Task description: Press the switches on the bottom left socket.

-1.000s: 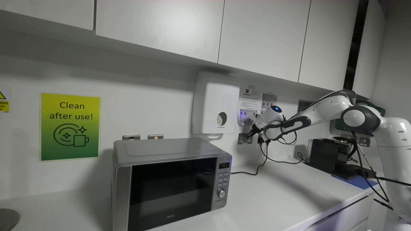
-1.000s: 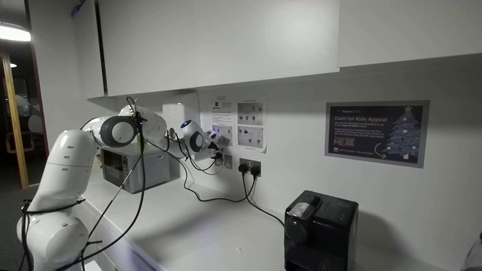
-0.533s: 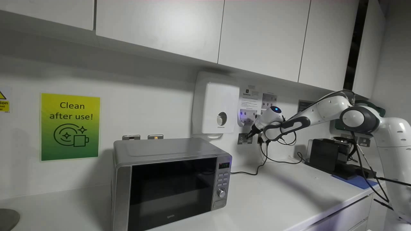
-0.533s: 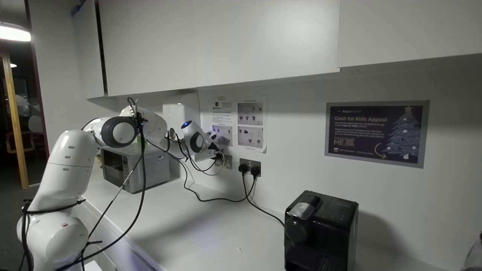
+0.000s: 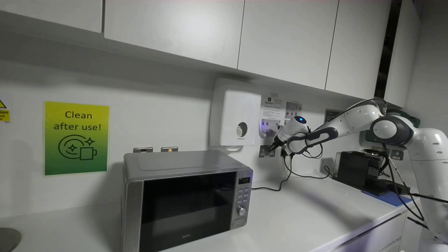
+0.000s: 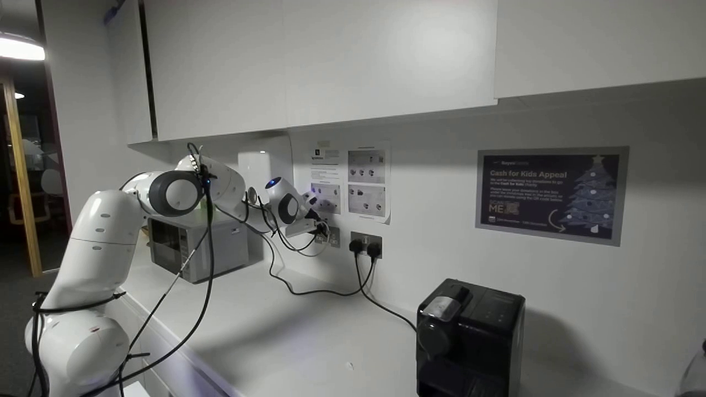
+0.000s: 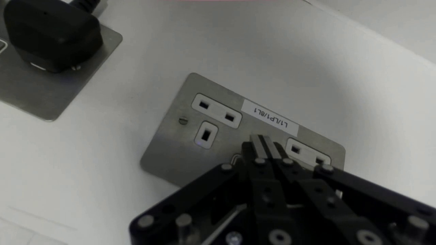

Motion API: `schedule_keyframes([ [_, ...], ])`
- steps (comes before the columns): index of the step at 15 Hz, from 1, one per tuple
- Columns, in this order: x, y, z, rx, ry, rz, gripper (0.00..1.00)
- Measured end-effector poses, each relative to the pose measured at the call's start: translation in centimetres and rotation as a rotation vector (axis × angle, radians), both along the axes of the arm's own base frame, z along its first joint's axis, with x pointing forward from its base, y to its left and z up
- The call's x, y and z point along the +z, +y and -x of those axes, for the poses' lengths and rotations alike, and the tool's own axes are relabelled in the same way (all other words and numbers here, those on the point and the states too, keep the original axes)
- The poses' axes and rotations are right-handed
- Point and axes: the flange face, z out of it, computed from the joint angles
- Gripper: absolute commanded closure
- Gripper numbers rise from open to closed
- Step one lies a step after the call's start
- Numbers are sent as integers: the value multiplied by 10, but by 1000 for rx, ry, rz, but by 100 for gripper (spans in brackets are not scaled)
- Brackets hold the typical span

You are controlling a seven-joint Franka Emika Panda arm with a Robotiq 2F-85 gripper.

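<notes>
Bottom left socket (image 7: 229,140) faces outward; long axis slants down rightward in wrist view; jaws together in front.

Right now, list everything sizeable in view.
Cupboard doors: several, white, overhead
Worktop: one, white, beneath
Boxy microwave: one, silver, worktop
Boxy coffee machine: one, black, worktop
Rounded dispenser: one, white, wall
Cleaning poster: one, yellow-green, wall
Christmas-tree poster: one, dark blue, wall
Printed sheets: two, white, wall
Rectangular metal socket plate: one, grey, below left sheet
Matching plate: one, grey, below right sheet
Moulded plugs: two, black, matching plate
Jointed arm: one, white, over worktop
Fingers: two, black, shut, near socket plate, contact unclear
</notes>
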Motion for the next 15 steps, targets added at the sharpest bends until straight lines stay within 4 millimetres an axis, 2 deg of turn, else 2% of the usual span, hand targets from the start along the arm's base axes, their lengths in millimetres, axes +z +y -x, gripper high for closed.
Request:
schedule_keyframes([
  [3, 1, 6, 3, 39, 4, 25, 100],
  [7, 4, 16, 18, 117, 24, 71, 100],
  [12, 6, 19, 43, 193, 77, 108, 100],
  [15, 6, 19, 64, 275, 131, 123, 100],
])
